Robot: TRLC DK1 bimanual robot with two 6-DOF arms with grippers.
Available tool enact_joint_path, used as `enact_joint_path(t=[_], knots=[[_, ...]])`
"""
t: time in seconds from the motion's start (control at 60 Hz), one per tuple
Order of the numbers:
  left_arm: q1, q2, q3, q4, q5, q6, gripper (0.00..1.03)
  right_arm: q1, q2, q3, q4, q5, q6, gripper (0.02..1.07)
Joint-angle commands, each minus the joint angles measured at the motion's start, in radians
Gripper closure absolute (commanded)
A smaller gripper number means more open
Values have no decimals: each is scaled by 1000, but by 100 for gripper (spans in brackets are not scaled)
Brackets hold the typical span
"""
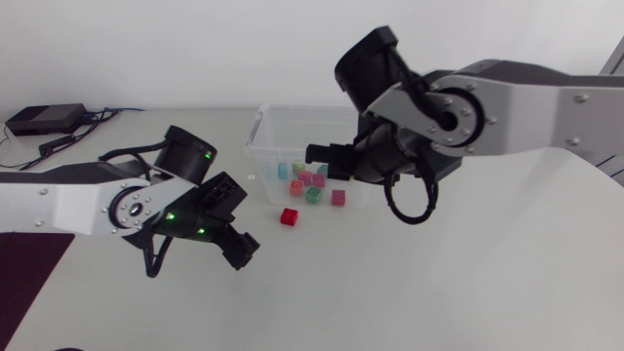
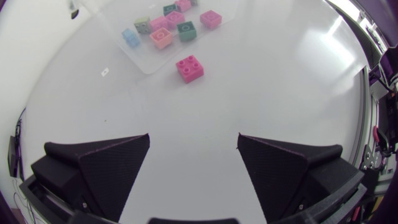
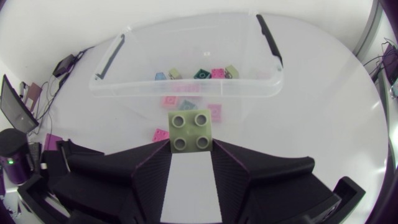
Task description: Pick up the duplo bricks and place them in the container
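A clear plastic container (image 1: 257, 136) stands at the table's middle back with several coloured duplo bricks (image 1: 310, 182) inside. One red-pink brick (image 1: 290, 216) lies on the table just in front of it. My right gripper (image 1: 320, 156) hangs in front of the container and is shut on a light green brick (image 3: 191, 132), studs up, with the container (image 3: 186, 87) ahead of it. My left gripper (image 1: 238, 224) hovers left of the loose brick, open and empty. In the left wrist view the pink brick (image 2: 189, 68) lies ahead of the open gripper (image 2: 194, 155), beside the container's corner (image 2: 124, 50).
A black box with cables (image 1: 44, 120) sits at the table's back left. Bare white table lies in front of and to the right of the container. A dark mat (image 1: 24, 273) covers the front left corner.
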Motion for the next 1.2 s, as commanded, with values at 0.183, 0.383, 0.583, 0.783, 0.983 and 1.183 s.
enact_joint_path(t=[0.183,0.383,0.583,0.783,0.983,1.183], knots=[[-94,168,196,2,-26,-138,8,-28,-93,43,7,27,-75,74],[-129,316,314,9,-88,-227,8,-97,-54,63,134,27,-161,74],[-172,421,387,6,-186,-317,8,-155,65,75,285,41,-214,74],[-178,474,438,2,-243,-354,8,-169,196,125,389,48,-263,73],[-161,514,452,-10,-247,-370,9,-175,240,167,401,38,-274,6],[-137,557,473,-29,-244,-390,22,-175,68,63,403,8,-279,6]])
